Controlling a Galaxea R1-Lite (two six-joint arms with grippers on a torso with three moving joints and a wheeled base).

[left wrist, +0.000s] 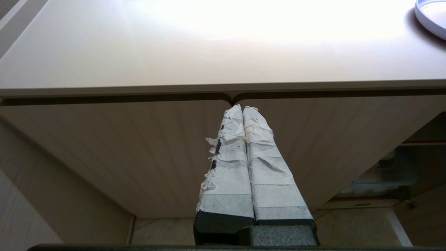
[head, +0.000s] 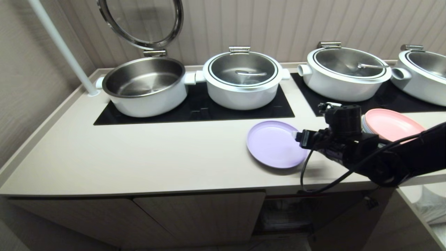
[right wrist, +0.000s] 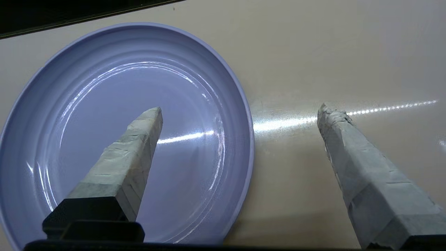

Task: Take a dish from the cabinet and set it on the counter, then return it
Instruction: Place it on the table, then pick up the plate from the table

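From the head view, the lavender dish (head: 273, 143) lay flat on the beige surface (head: 139, 157), the right gripper (head: 298, 136) at its rim. The left wrist view showed the left gripper (left wrist: 242, 108) low before the cabinet (left wrist: 122, 146), fingers (left wrist: 264, 167) pressed together. The right wrist view showed fingers (right wrist: 132, 153) spread wide, one over the dish, one beyond its rim, pinching nothing.

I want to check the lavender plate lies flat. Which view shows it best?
The head view: the whole lavender plate lies flat on the counter, its outline complete except where the right gripper covers the rim. The right wrist view shows it large but cut off, partly behind a finger of the open right pincer. The left wrist view catches only its edge.
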